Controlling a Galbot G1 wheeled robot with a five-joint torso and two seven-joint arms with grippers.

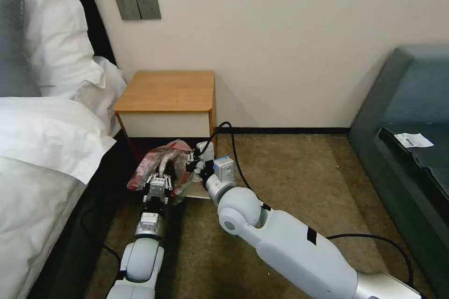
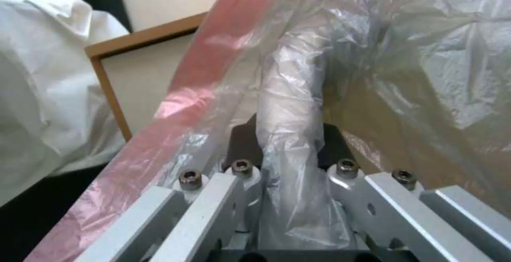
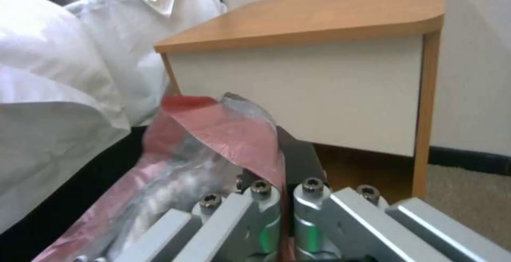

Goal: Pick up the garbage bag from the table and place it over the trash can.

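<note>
Plastic garbage bag [image 1: 161, 163], two tools gripping

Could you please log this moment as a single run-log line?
left gripper: shut on garbage bag | right gripper: shut on bag's red rim | bag held low before table

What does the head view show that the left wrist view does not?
Head view alone: both arms low before the table, the right gripper pinching the bag's red rim, the carpet, the wall switch and the sofa.

Left wrist view alone: a close look at the left gripper, its fingers shut on a bunched fold of clear plastic.

Both: the bag, the table and the white bedding.
</note>
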